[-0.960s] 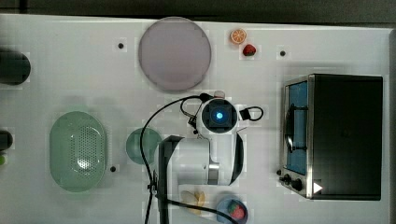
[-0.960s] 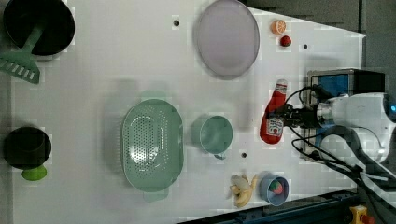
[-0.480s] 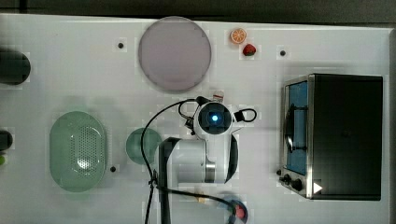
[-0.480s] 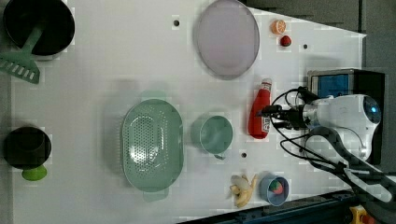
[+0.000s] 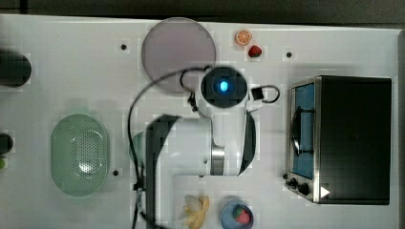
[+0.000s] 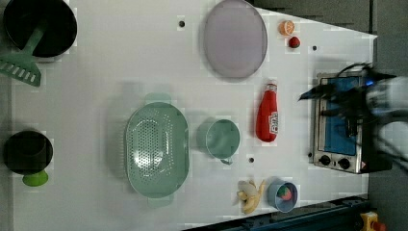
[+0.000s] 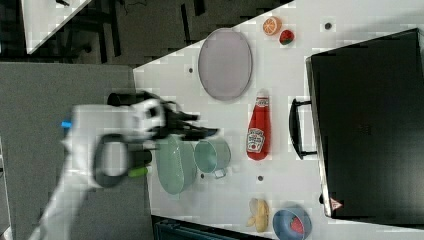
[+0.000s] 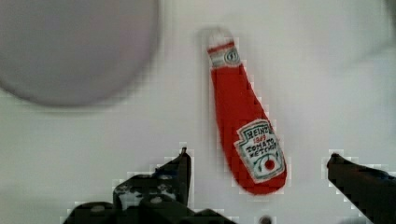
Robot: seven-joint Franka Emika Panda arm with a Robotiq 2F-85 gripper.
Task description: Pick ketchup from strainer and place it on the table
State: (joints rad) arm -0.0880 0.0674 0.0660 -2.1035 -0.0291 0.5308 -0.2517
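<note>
The ketchup (image 6: 267,114) lies flat on the white bench (image 6: 120,67), right of centre in the left view, cap toward the top of the frame, label facing up. It sits between the grey plate (image 6: 234,38) above it and a small dark hole in the bench below, with the teal mug (image 6: 222,138) just to its left and the toaster oven (image 6: 339,122) to its right; it touches none of them. The strainer (image 6: 156,145), lower centre in the left view, holds nothing, and the mug stands close beside its right edge. In the wrist view the tool (image 8: 259,175) has its two dark fingers (image 8: 180,172) spread wide on either side of the bottle's base, gripping nothing; white bench shows between each finger and the bottle. In the right view the tool (image 7: 197,131) is blurred at centre left of the frame, seemingly lifted off the bench and away from the ketchup (image 7: 258,132). In the top view the arm covers the middle of the frame. An orange slice (image 6: 286,27) and a strawberry (image 6: 294,42) sit at the upper right of the left view; a banana (image 6: 249,195) and a small blue bowl (image 6: 283,195) sit at the bottom, right of centre.
</note>
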